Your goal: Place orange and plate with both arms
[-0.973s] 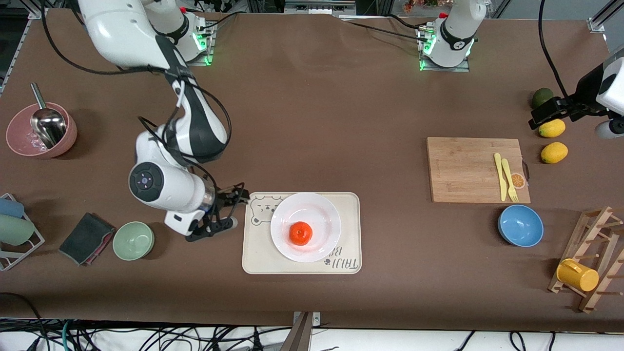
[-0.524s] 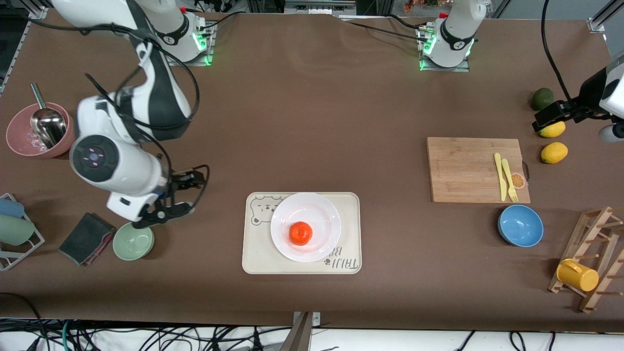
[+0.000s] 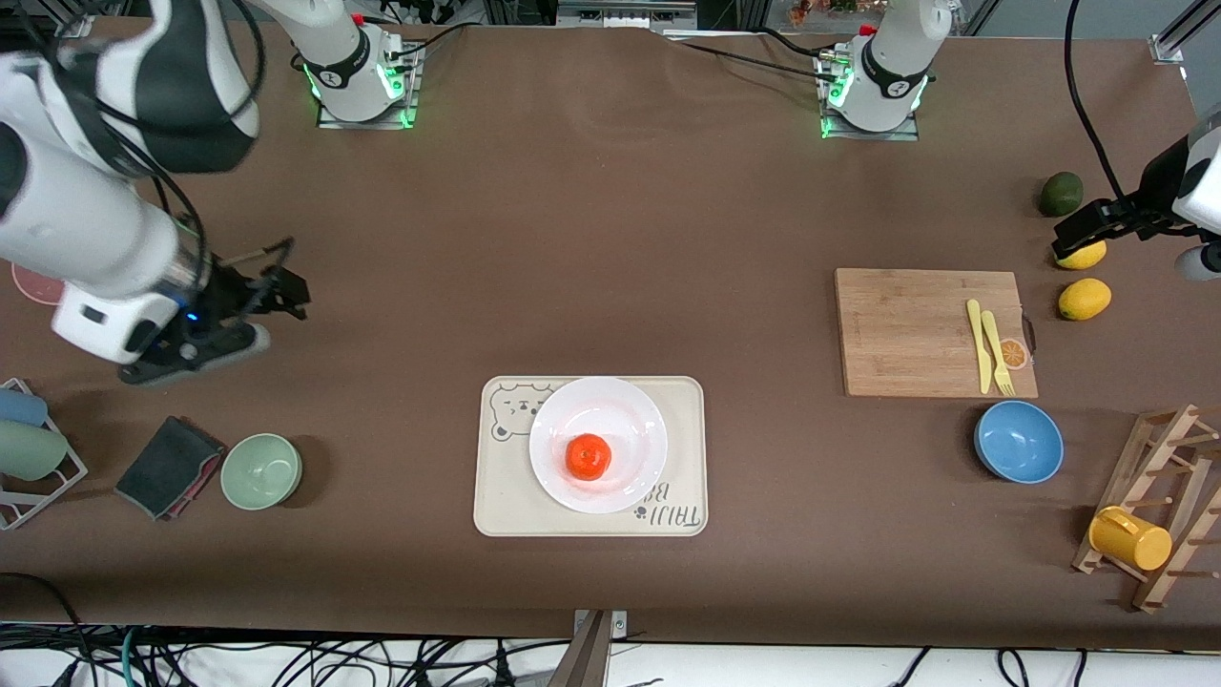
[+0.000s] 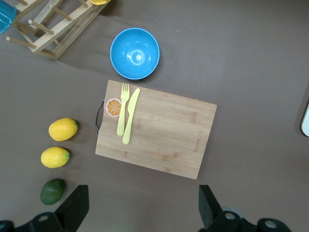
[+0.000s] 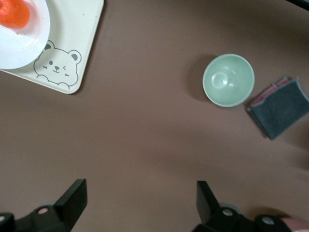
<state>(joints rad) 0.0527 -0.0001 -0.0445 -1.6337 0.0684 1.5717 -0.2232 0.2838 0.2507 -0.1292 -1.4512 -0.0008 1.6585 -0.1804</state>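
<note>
At the left edge of the front view, mid-height, the right gripper (image 3: 262, 310) hangs over bare table with its jaws wide and nothing between them; its wrist view shows the same spread fingers over brown cloth. Below it sit a dark cloth (image 3: 168, 467) and a green bowl (image 3: 261, 470).

Low in the centre of the frame the tray (image 3: 689, 456) lies flat, with the plate (image 3: 620, 415) resting on it and the orange (image 3: 589, 456) sitting on the plate, a little toward the camera from its middle. Neither gripper is near them.

Right of centre is the board (image 3: 906, 329) carrying a fork (image 3: 997, 353), and below it a blue bowl (image 3: 1019, 441). At the right edge, upper half, the left gripper (image 3: 1087, 229) hangs over one lemon (image 3: 1084, 256), jaws wide and empty.

Judging from this, both placements look done: plate on tray, orange on plate. The step in hand seems to be parking the arms clear of the work. If so, nothing more calls for a grasp; each arm only needs a clear path to rest, the left one avoiding the lemons.
</note>
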